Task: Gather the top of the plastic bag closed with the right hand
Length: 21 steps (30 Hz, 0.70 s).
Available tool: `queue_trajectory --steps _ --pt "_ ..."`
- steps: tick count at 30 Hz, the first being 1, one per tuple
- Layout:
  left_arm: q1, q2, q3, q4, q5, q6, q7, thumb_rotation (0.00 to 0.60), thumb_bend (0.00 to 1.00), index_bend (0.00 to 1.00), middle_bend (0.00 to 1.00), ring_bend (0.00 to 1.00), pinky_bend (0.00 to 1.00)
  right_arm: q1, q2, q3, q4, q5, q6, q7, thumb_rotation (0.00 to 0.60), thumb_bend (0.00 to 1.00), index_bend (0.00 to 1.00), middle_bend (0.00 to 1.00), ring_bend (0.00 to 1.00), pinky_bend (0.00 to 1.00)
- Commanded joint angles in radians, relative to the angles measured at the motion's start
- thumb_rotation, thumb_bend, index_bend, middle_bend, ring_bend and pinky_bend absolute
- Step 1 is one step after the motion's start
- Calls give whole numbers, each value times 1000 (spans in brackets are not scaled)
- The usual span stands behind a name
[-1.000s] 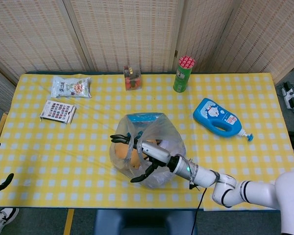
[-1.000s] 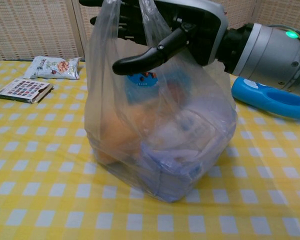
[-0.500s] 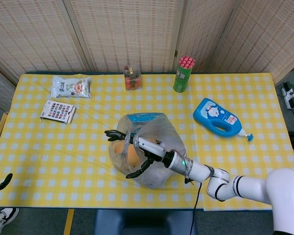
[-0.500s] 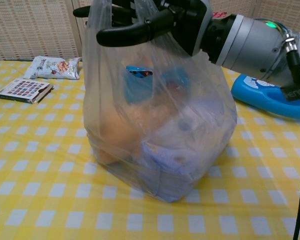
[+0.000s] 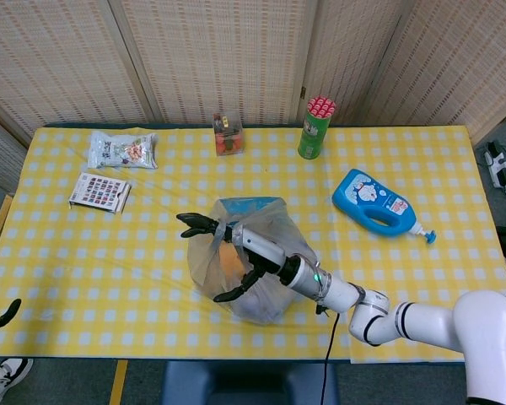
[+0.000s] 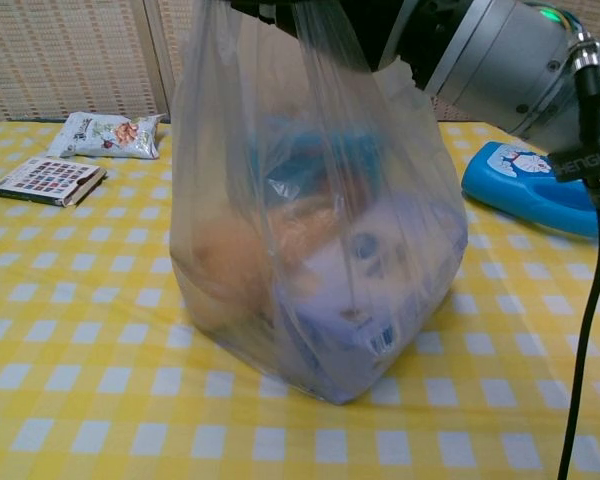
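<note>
From the head view: right robot hand (image 5: 228,253) at the top of the clear plastic bag (image 5: 261,291), dark fingers (image 5: 196,221) spread wide over the mouth, film lying against them but no firm grip plainly shown; bag near the front middle of the yellow checked surface (image 5: 84,261), with a blue bottle (image 5: 375,203), green can (image 5: 314,129), snack packet (image 5: 122,149) and small box (image 5: 99,191) well apart. Left robot hand (image 5: 0,316) at the surface's left edge, possibly holding nothing. From the chest view: bag upright, full, stretched up out of frame beside the grey forearm (image 6: 500,55).
</note>
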<state>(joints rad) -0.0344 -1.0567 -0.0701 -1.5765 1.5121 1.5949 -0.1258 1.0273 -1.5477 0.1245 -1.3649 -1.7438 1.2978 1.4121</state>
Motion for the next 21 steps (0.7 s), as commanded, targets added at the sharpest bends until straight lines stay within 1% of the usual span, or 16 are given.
queue_trajectory --steps 1,4,6,8,9,11,13,14,17,18,21 --pt "0 0 0 0 0 -1 0 600 296 0 58 141 77 2 0 9 -8 20 3 63 600 155 0 72 134 0" --pt "-1 0 0 0 -1 -3 1 600 296 0 58 141 77 1 1 21 -16 39 9 119 600 155 0 99 182 0" --pt "-2 0 0 0 -1 -5 0 600 296 0 60 141 77 -1 1 31 -25 56 11 152 600 155 11 128 194 0" --pt "-2 0 1 0 0 -8 -1 600 296 0 60 141 77 -3 3 44 -37 80 7 194 600 155 61 178 207 16" --pt "-3 0 1 0 0 -9 -2 600 296 0 61 141 77 -4 4 49 -42 91 4 211 600 155 91 201 218 35" --pt "-2 1 1 -1 0 -9 -2 600 296 0 61 141 77 -8 5 62 -54 119 -5 251 600 155 164 255 250 111" --pt "-2 1 2 -2 2 -8 -2 600 296 0 61 141 77 -11 7 73 -66 141 -17 303 600 155 219 293 279 164" --pt "-2 1 2 -3 3 -7 -2 600 296 0 62 141 77 -12 8 77 -68 149 -23 319 600 155 258 317 298 189" --pt "-1 1 3 -4 6 -4 -1 600 296 0 70 142 77 -13 10 91 -78 174 -45 367 600 156 334 382 348 246" --pt "0 1 3 -4 7 -3 0 600 296 0 75 143 77 -15 10 96 -82 183 -50 379 600 155 345 396 361 260" --pt "1 1 6 -5 17 2 -2 600 296 0 93 148 77 -22 16 112 -105 204 -62 425 599 155 391 480 453 356"
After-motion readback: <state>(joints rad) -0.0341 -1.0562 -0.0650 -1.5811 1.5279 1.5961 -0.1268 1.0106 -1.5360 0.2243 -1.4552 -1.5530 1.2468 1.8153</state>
